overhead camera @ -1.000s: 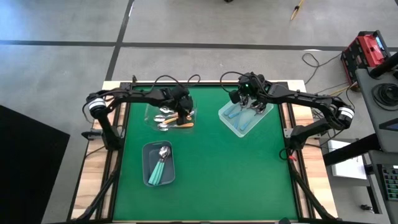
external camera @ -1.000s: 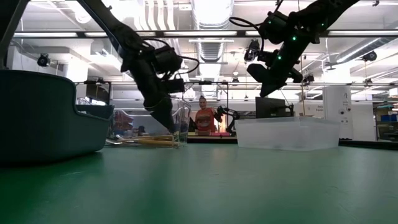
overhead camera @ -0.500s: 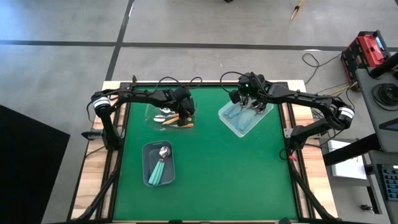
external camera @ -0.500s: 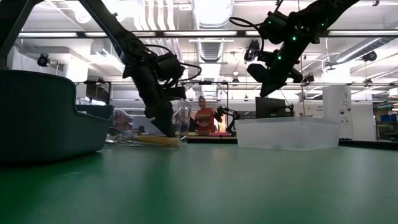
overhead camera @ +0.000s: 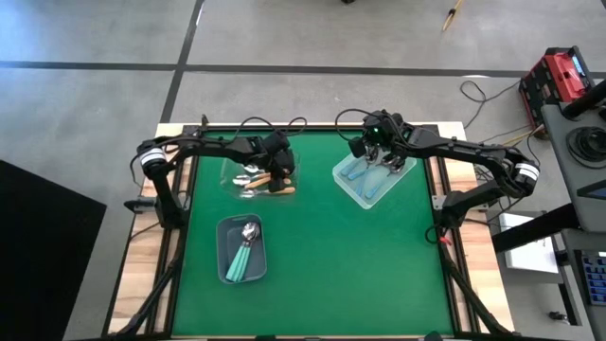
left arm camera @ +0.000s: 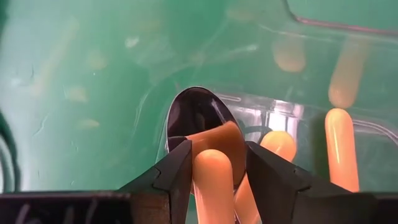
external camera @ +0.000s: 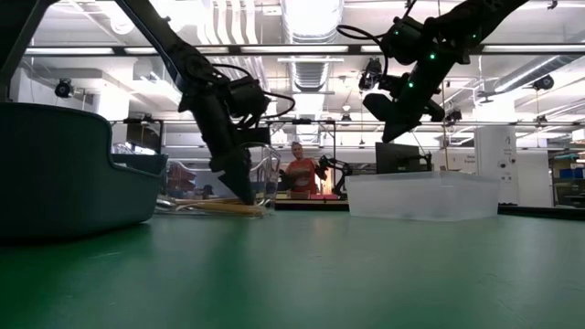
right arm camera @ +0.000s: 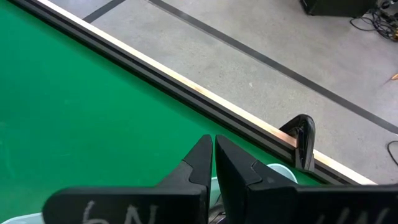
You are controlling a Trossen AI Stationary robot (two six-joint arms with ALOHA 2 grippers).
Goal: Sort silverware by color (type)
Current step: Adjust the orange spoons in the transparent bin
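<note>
Orange-handled spoon (left arm camera: 211, 177) sits gripped in the left pincer (left arm camera: 214, 163) inside the clear bin (overhead camera: 230, 175). Right pincer (right arm camera: 213, 155) hangs closed and empty over the other bin (overhead camera: 402, 178).

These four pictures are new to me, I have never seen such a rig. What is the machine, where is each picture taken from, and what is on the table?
The machine is two dark robot arms at a green table. One picture looks straight down, one looks level across the tabletop, and one comes from a camera on each wrist.

On the table stand three bins. A clear bin holds orange-handled spoons. A grey bin holds teal-handled spoons. A pale clear bin holds blue-handled spoons.

The left claw reaches down into the clear bin, its fingers around an orange handle. The right claw hangs shut above the pale bin, holding nothing.
</note>
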